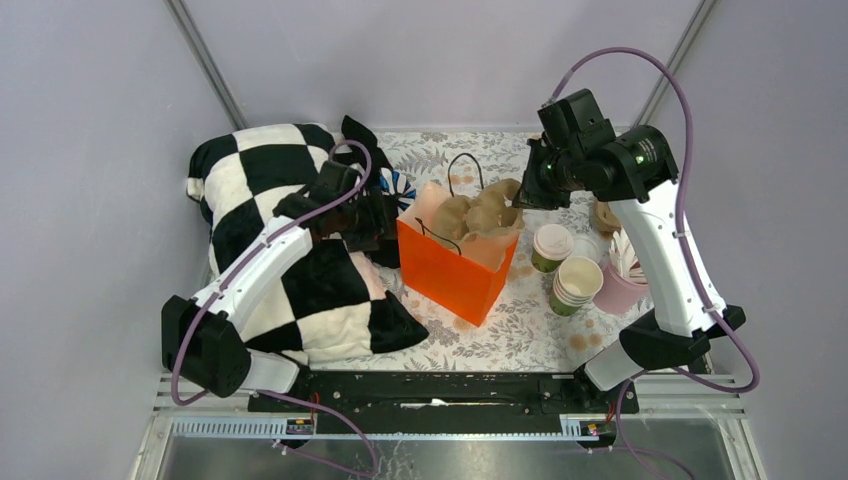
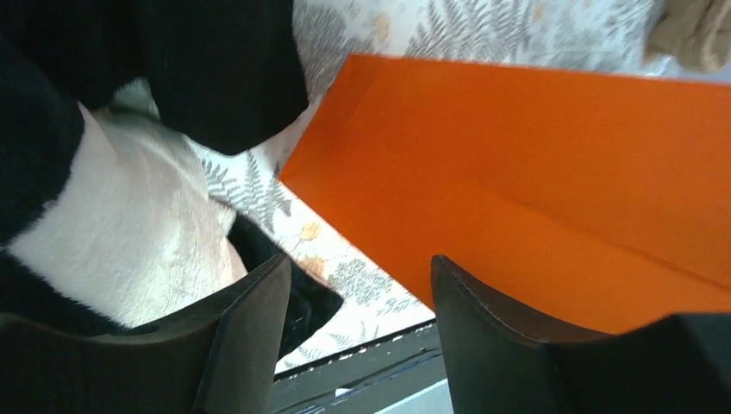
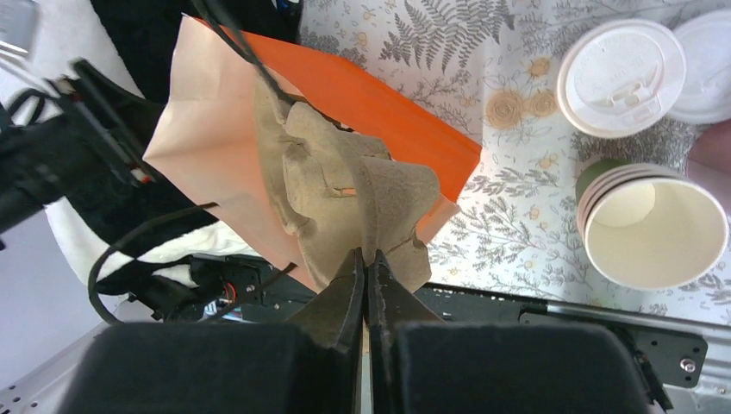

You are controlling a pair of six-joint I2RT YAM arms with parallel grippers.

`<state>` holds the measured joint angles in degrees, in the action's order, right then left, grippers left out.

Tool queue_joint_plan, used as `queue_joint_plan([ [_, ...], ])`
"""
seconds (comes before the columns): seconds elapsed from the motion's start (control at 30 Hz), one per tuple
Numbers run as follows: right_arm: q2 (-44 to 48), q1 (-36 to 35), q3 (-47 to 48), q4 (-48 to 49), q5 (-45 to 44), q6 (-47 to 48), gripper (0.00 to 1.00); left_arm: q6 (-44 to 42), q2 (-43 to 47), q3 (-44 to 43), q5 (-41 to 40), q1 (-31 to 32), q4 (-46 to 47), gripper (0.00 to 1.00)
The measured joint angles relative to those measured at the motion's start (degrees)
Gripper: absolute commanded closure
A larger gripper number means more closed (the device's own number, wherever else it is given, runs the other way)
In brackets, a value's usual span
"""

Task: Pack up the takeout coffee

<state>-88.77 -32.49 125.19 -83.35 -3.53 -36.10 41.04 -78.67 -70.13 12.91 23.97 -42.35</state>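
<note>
The takeout coffee (image 1: pixel 552 245), a green cup with a white lid (image 3: pixel 621 78), stands on the floral cloth right of the orange paper bag (image 1: pixel 455 275). My right gripper (image 1: pixel 520 195) is shut on the edge of a brown cardboard cup carrier (image 3: pixel 345 185) that sits in the mouth of the bag (image 3: pixel 379 103); its fingertips (image 3: pixel 368 254) pinch the cardboard. My left gripper (image 1: pixel 375 225) is open beside the bag's left wall (image 2: pixel 534 172). Cloth and part of the orange bag show in the gap of the left gripper (image 2: pixel 360 263).
A stack of lidless green cups (image 1: pixel 577 285) stands just in front of the coffee, and a pink cup of white sticks (image 1: pixel 620 280) to its right. A black-and-white checked cushion (image 1: pixel 270 220) lies under the left arm. A second white lid (image 3: pixel 707 52) lies beside the coffee.
</note>
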Motion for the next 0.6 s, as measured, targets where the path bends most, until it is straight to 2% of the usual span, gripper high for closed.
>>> queue_joint_plan([
  [0.13,-1.2,0.0,0.3,1.6,0.5,2.0,1.0,2.0,0.3,5.9,1.0,1.4,1.1,0.38],
  [0.37,-3.6,-0.9,1.9,3.9,1.5,3.7,1.0,7.5,6.3,12.6,1.0,9.1,6.6,0.38],
  [0.5,-5.9,-1.8,4.2,4.0,1.5,3.8,1.0,9.8,7.4,13.7,0.8,12.2,8.3,0.39],
  [0.6,-5.5,-1.9,2.5,4.0,1.1,3.8,1.0,10.4,7.4,13.7,0.4,12.7,9.0,0.38],
])
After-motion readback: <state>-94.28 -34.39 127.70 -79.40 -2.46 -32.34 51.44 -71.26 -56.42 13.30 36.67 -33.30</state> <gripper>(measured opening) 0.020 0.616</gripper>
